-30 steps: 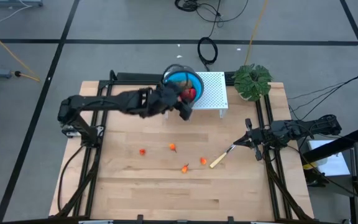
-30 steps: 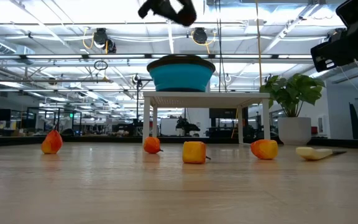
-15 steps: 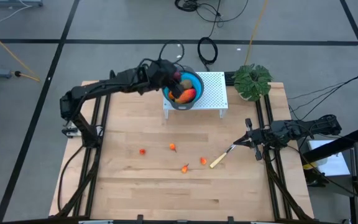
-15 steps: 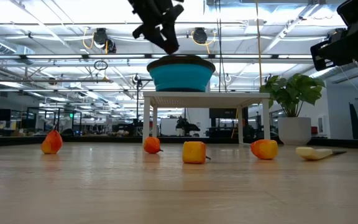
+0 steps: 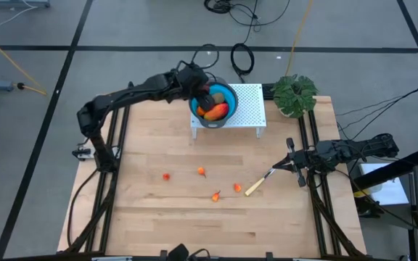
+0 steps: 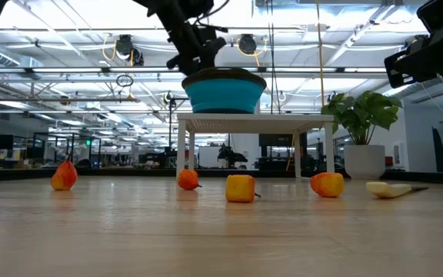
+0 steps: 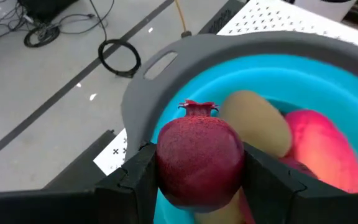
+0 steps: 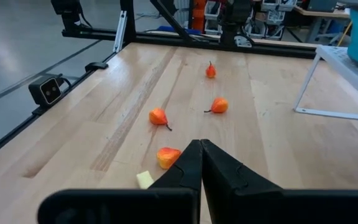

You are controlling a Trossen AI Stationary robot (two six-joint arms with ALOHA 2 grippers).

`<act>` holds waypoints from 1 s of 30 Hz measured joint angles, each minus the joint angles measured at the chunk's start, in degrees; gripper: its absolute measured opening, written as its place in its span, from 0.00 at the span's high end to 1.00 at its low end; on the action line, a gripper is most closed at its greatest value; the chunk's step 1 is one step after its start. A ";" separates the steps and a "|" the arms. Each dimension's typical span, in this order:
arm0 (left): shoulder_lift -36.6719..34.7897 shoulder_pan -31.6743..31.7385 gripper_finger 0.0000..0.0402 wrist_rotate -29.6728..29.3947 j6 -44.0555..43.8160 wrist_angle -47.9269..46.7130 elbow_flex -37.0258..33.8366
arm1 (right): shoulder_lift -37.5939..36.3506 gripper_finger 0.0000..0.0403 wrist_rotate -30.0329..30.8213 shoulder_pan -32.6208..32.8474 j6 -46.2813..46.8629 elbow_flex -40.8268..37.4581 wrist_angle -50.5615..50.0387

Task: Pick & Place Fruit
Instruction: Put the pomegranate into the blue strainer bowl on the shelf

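So, near to far, as seen from the left wrist.

left gripper: fingers clamped on a dark red ball, one finger each side; ball sits right betw. them, little crown pointing away from the wrist. Roundish, so no real long axis to mind.

ball look: deep red, speckled skin, small frilled crown on top, like a toy pomegranate.

drop relation: ball hangs over the near rim of the blue bowl, partly over the inside. Judged: release shd let it fall in; a bit further over the middle wd be safer, rim is close.

bowl contents: brownish-green oval just behind the ball, a red-yellow piece beside it, touching. High view shows same cluster in the bowl.

bowl place: on a white perforated stand at the table's far edge; left gripper at the bowl's left rim.

leftover fruit: four small orange bits on the wood, well apart from the bowl, mid-table.

right gripper: fingers together, empty, parked at the right edge. It's the nearer arm to the orange bits; a yellow-handled knife lies just beside it.

plant: right of the stand, not involved.
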 joint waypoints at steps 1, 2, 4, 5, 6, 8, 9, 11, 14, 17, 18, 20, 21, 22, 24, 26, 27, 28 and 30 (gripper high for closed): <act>0.35 0.16 0.54 -0.01 0.04 0.14 0.00 | 0.02 1.00 -0.01 -0.01 0.08 0.00 -0.03; 0.61 0.23 0.54 -0.08 0.11 0.15 0.00 | 0.02 1.00 -0.02 -0.01 0.09 0.00 -0.09; 0.64 0.58 0.54 -0.09 0.15 0.03 0.00 | 0.02 1.00 0.00 -0.01 0.15 0.00 -0.01; 0.64 0.74 0.54 -0.10 0.23 -0.05 0.00 | 0.02 1.00 0.00 -0.01 0.15 0.00 -0.03; 0.64 0.82 0.54 -0.09 0.28 -0.08 0.00 | 0.02 1.00 0.00 -0.01 0.17 0.00 -0.03; 0.64 0.86 0.54 0.10 0.33 -0.31 0.00 | 0.02 1.00 -0.02 -0.01 0.11 0.00 -0.03; 0.64 0.88 0.54 0.63 0.33 -0.48 0.00 | 0.02 1.00 -0.01 -0.01 0.03 0.00 -0.03; 0.64 0.88 0.54 1.95 0.33 -1.07 0.00 | 0.02 1.00 0.04 -0.01 0.02 0.00 -0.03; 1.20 0.58 0.54 1.72 0.31 -1.62 0.00 | 0.02 1.00 0.07 -0.01 0.00 0.00 -0.03; 1.56 0.73 0.54 1.44 0.14 -2.02 0.00 | 0.02 1.00 0.05 -0.01 0.00 0.00 -0.01; 1.54 0.79 0.54 1.39 0.11 -1.48 0.00 | 0.02 1.00 0.01 -0.01 0.00 0.00 -0.02; 1.39 0.87 0.54 1.27 0.17 -1.20 0.00 | 0.01 1.00 0.00 -0.01 0.00 0.00 -0.03; 1.39 0.88 0.54 1.21 0.17 -1.32 0.00 | 0.01 1.00 0.02 -0.01 0.00 0.00 0.00; 1.39 0.87 0.54 1.24 0.17 -1.37 0.00 | 0.02 1.00 0.02 -0.01 -0.01 0.00 -0.03; 1.41 0.82 0.54 1.27 0.24 -1.40 0.00 | 0.00 1.00 0.02 -0.01 -0.02 0.00 -0.01; 1.41 0.77 0.54 1.32 0.42 -1.32 0.00 | 0.02 1.00 -0.02 -0.01 -0.01 0.00 -0.03; 1.41 0.77 0.53 1.36 0.41 -1.36 0.00 | 0.01 1.00 -0.02 -0.01 0.00 0.00 -0.03; 1.41 0.83 0.53 1.51 0.39 -1.40 0.00 | 0.01 1.00 -0.02 -0.01 -0.01 0.00 -0.02; 1.41 0.81 0.51 2.82 0.44 -1.37 0.00 | 0.01 1.00 -0.02 -0.01 -0.10 0.00 -0.03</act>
